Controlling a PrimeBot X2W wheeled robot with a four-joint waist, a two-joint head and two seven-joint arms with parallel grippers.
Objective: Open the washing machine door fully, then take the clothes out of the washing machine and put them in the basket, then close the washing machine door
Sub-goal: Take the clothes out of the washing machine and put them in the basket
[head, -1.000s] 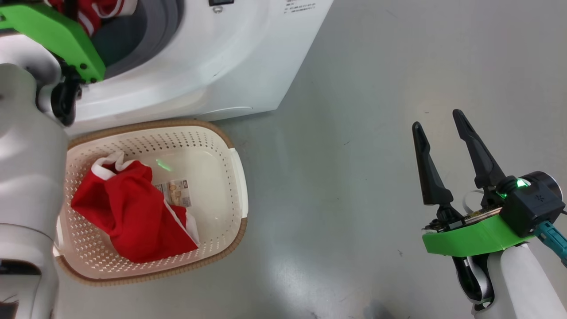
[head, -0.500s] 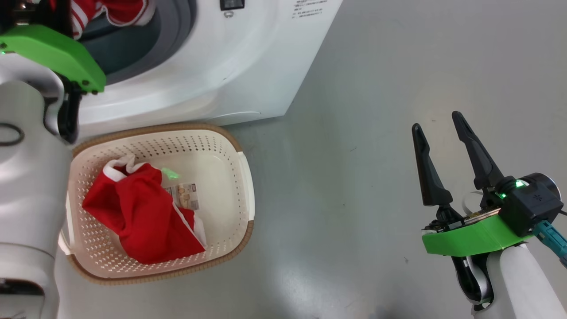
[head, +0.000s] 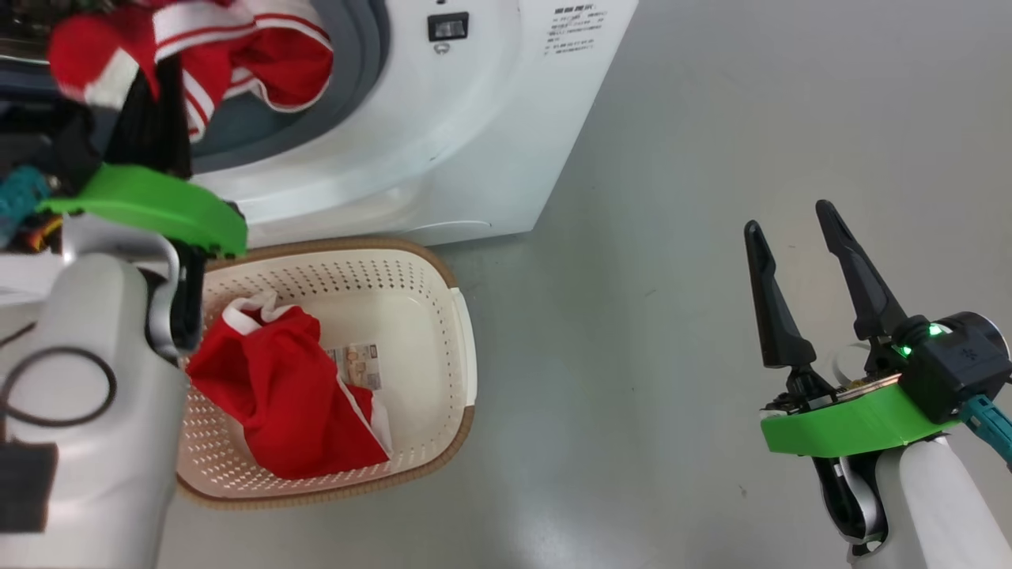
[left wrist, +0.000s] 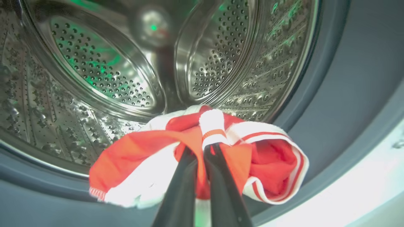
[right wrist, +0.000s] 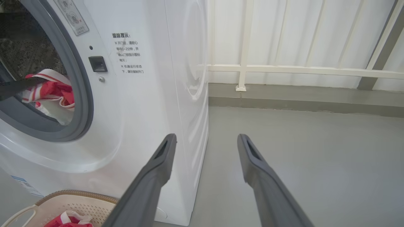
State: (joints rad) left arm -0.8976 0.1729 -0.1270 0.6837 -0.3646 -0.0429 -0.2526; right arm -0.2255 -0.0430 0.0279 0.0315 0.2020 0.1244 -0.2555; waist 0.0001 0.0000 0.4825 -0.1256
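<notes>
A red garment with white stripes (head: 237, 55) hangs at the mouth of the white washing machine (head: 474, 118), over its grey rubber ring (head: 364, 63). My left gripper (left wrist: 204, 149) is shut on this garment just in front of the steel drum (left wrist: 94, 78); in the head view its dark fingers (head: 154, 111) rise into the fabric. Another red garment (head: 292, 403) lies in the cream basket (head: 455, 284) on the floor below the opening. My right gripper (head: 785, 220) stands open and holds nothing, over bare floor far to the right. The washing machine door is out of view.
A paper sticker (head: 360, 365) lies on the basket's bottom. Grey floor (head: 672, 158) stretches open right of the machine. In the right wrist view a white railing (right wrist: 300, 69) and a low kerb (right wrist: 300, 97) close the far side.
The head camera has shifted. My left arm has drawn back from the drum, bringing the striped red garment out to the ring. The right gripper has stayed open in place.
</notes>
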